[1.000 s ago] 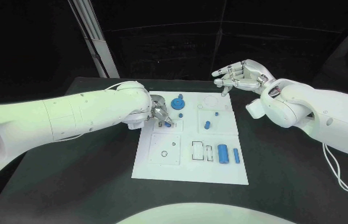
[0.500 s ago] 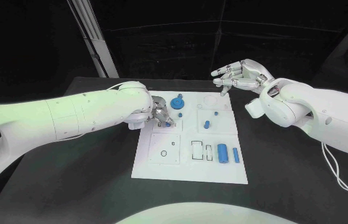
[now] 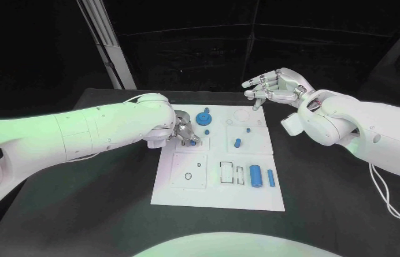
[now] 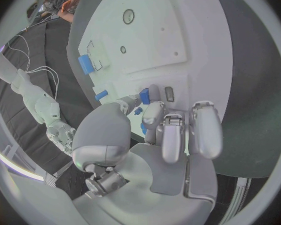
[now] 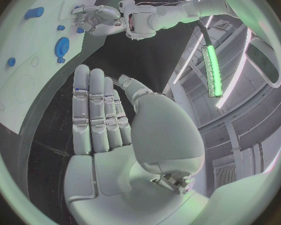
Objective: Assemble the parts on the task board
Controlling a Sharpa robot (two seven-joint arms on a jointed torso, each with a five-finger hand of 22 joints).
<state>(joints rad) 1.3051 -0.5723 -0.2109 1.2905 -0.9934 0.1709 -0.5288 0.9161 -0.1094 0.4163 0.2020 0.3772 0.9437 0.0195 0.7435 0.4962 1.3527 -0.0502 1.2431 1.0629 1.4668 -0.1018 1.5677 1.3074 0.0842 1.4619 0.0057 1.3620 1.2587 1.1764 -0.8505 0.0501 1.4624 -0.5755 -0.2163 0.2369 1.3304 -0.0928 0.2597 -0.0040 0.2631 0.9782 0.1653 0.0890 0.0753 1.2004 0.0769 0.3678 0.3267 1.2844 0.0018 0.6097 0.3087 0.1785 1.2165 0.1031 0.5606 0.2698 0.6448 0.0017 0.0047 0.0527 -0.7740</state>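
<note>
**Left hand pinches a blue part above the board; right hand hovers released**

Head view: the white task board [image 3: 218,182] lies in the middle of the black desk [image 3: 100,205]. The left hand [image 3: 183,131] is above the board's far-left section, its fingers closed round a small blue part [image 3: 192,142]. Just beside it stands a round blue part [image 3: 203,119]. Further blue parts lie on the board: a short one [image 3: 237,143] near the centre and two long cylinders [image 3: 256,177] side by side in the near-right section. The right hand [image 3: 277,88] is held above the board's far-right corner, fingers apart and grasping nothing.

Left wrist view: the left hand [image 4: 154,135] holds the small blue part [image 4: 144,96] between thumb and a fingertip, above the board's surface [image 4: 159,40]. Other blue parts [image 4: 85,64] lie farther along the board.

Right wrist view: the right hand [image 5: 109,135] shows a bare palm with fingers straight and side by side, clear of the board [image 5: 22,92]. The round blue part [image 5: 62,46] sits on the board, and the left hand [image 5: 93,16] works beyond it.
</note>
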